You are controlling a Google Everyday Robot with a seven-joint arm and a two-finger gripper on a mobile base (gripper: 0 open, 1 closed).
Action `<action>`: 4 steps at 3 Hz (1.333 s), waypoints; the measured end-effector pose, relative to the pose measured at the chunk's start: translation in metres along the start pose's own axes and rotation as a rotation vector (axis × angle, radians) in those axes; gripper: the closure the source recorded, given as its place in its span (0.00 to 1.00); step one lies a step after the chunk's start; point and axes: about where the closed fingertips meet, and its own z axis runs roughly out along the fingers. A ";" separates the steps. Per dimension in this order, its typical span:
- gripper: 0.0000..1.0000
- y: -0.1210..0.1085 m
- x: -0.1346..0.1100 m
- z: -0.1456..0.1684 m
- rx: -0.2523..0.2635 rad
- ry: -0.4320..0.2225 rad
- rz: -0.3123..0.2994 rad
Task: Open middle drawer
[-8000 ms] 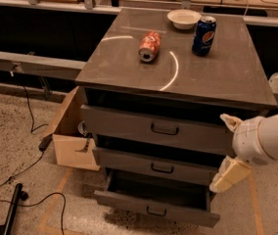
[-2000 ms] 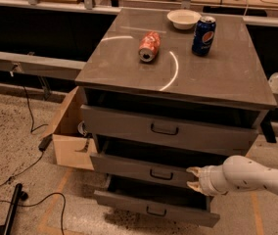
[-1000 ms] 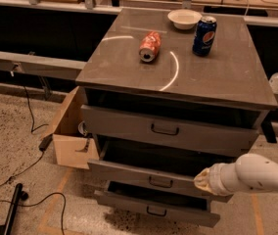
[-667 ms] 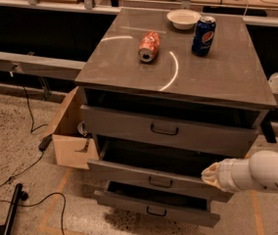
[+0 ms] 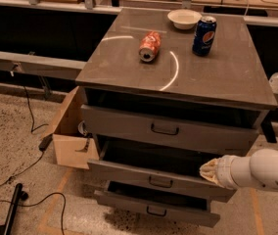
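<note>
Progress shows: middle drawer (image 5: 161,180) now stands further out than moments ago (task nearly done, I judge), gripper (image 5: 208,170) at its right front edge, closed.

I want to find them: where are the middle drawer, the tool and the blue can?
middle drawer (image 5: 129,174), camera view, front panel.
tool (image 5: 208,172), camera view, tip, at drawer's right end.
blue can (image 5: 204,35), camera view, side.
</note>
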 end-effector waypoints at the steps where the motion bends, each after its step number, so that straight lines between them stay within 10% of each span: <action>1: 1.00 0.004 0.004 0.024 -0.005 -0.004 0.015; 4: 1.00 -0.012 0.000 0.105 0.032 -0.026 0.063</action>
